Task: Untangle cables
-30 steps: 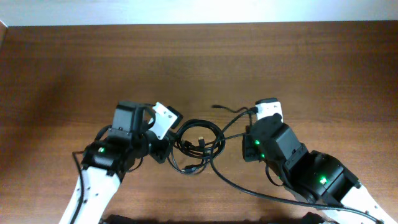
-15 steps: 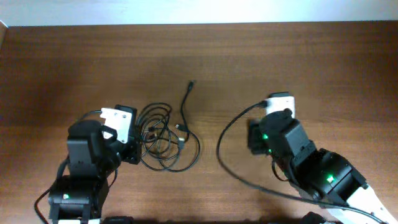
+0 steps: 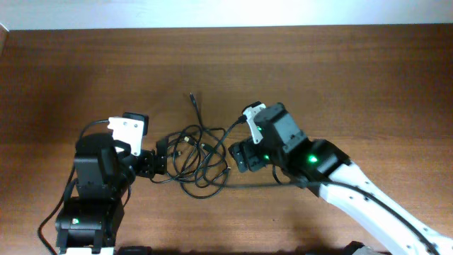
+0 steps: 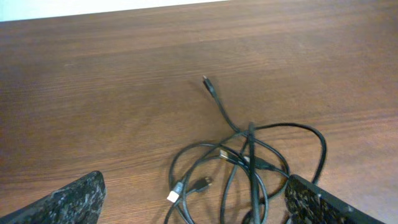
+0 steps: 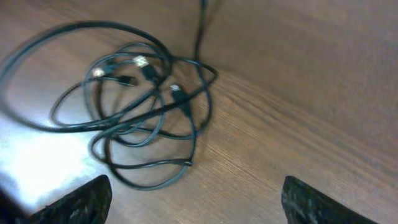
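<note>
Overhead: the cables (image 3: 198,152) are seen loosely tangled on the table (image 3: 340,71), one plug end (image 3: 192,96) trailing toward 12 o'clock.
The left gripper (image 3: 157,161) is set at 9 o'clock, the right gripper (image 3: 238,157) at 3 o'clock, both spread, seemingly so opposite loops can be taken.

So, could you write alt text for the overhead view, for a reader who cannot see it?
A loose tangle of black cables lies on a brown wooden table, one end reaching toward the far edge. The left gripper and the right gripper sit at either side of it.
</note>
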{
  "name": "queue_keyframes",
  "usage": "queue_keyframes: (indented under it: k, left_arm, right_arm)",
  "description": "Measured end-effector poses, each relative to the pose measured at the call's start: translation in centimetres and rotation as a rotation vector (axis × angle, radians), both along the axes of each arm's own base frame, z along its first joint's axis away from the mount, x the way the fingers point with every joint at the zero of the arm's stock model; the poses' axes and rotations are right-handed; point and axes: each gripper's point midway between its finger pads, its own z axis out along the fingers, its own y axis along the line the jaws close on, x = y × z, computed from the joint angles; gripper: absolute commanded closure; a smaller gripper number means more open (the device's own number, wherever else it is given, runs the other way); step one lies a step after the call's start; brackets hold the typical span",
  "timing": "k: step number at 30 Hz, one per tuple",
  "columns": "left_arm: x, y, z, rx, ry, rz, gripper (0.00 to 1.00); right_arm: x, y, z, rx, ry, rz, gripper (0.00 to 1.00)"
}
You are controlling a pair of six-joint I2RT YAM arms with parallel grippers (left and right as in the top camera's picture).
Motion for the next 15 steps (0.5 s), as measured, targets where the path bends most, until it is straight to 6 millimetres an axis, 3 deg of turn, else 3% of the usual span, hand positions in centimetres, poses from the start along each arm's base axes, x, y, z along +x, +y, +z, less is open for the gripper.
queue_keyframes:
  k: [2, 5, 11, 13, 15]
  left_arm:
    - [-0.3, 0.6, -0.1, 0.01, 0.007, 0.037, 0.08]
    - [-0.6, 0.8, -0.4, 0.01, 0.024, 0.047, 0.07]
    - [-0.6, 0.7, -0.3, 0.003, 0.022, 0.051, 0.07]
    - [-0.6, 0.7, -0.4, 0.003, 0.023, 0.051, 0.07]
    - [-0.6, 0.7, -0.3, 0.003, 0.023, 0.051, 0.07]
  right_arm:
    - [3.0, 1.4, -2.4, 0.051, 0.038, -0.144, 0.21]
    - [5.7, 3.4, -5.6, 0.151, 0.107, -0.308, 0.22]
    - [6.0, 4.1, -9.8, 0.16, 0.221, -0.389, 0.34]
    - [6.0, 5.2, -10.1, 0.182, 0.222, -0.367, 0.38]
    - [4.6, 7.1, -10.6, 0.181, 0.234, -0.314, 0.57]
